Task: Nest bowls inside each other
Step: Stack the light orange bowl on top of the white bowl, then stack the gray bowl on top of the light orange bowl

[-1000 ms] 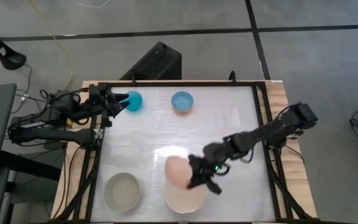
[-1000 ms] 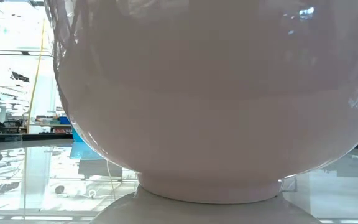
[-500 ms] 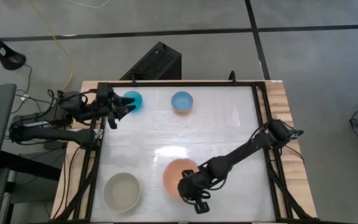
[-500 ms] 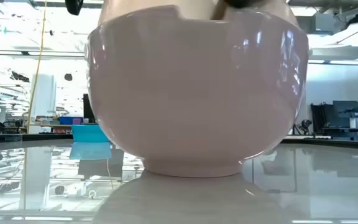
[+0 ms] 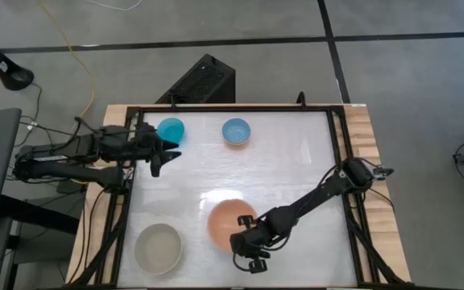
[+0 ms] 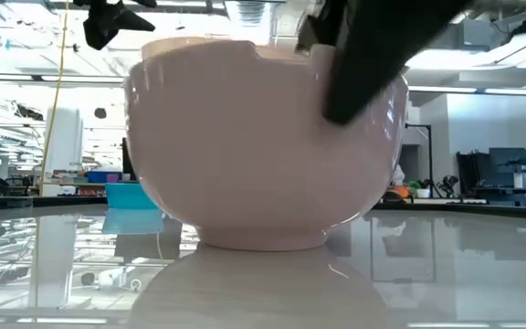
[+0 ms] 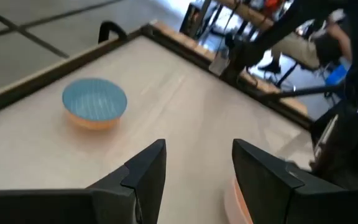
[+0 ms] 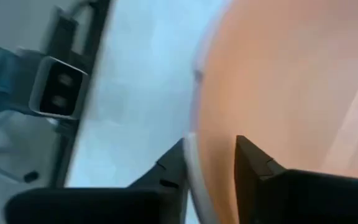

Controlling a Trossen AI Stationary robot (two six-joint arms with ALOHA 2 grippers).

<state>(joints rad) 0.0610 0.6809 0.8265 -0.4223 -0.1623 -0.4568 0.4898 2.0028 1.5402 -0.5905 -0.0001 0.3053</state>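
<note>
The pale pink bowl point(image 5: 232, 224) sits inside the cream-white bowl point(image 6: 245, 155), which rests on its foot on the table near the front. My right gripper point(image 5: 248, 254) is open at their near rim, one finger inside and one outside the wall point(image 8: 191, 168). A greyish-beige bowl point(image 5: 158, 246) stands at the near left. The cyan bowl point(image 5: 171, 127) and the light blue bowl point(image 5: 236, 130) stand at the far side. My left gripper point(image 5: 170, 151) hangs open just nearer than the cyan bowl, with nothing between its fingers point(image 7: 148, 168). My right gripper straddles the nested bowls' near rim point(image 8: 194, 149), slanting down from the far right. A gap shows between the inner finger point(image 8: 253, 165) and the wall. Whether the outer finger point(image 8: 169, 171) touches the rim I cannot tell. The bowls stand upright on the table.
A dark frame point(image 5: 341, 161) runs round the white table top. Open table lies between the far bowls and the nested pair. In the left wrist view the light blue bowl point(image 7: 95, 102) lies ahead, with the right arm point(image 7: 334, 143) beyond.
My right gripper has sunk and tipped downward, bringing the pink bowl down into the cream-white bowl. That bowl now stands farther from the table's near edge. My left gripper has gone from beside the cyan bowl toward the near edge and a little down.
</note>
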